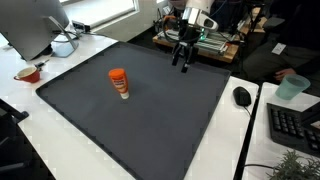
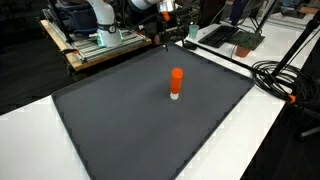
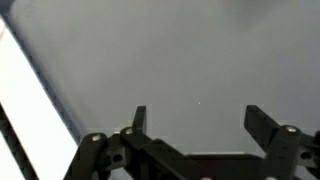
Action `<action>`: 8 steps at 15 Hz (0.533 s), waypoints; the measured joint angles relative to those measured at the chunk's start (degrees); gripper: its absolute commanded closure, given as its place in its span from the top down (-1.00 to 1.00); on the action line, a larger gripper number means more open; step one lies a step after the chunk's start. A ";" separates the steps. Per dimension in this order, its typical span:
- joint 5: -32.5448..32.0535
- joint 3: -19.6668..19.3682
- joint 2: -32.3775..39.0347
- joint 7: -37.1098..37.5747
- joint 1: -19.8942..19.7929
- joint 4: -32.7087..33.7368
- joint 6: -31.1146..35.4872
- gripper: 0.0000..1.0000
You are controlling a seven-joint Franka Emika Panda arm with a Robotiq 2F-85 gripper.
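while my jaws are hanging wide and empty over the far edge of the dark grey mat (image 1: 150, 125), the slim orange plastic bottle (image 1: 119, 83) is standing upright mid-mat, well apart; i am thinking a fast or off-centre approach is risking toppling it.

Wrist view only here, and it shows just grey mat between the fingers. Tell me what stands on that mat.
Observer: One orange container with a pale base, upright near the middle of the mat.
Operator: Say where the end effector is.
Observer: The end effector hangs by the mat's edge, well apart from the container.
Operator: Report anything beside the mat.
Observer: A black computer mouse lies on the white table, just off the mat.
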 measured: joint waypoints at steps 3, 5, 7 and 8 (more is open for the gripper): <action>-0.01 -1.32 -8.92 5.60 0.04 -5.06 5.96 1.00; -1.09 -1.63 -14.23 8.06 -0.02 -7.51 7.38 1.00; -3.21 -1.60 -17.54 8.97 0.00 -8.47 7.40 1.00; -3.17 -1.59 -17.67 8.97 0.01 -8.49 7.40 1.00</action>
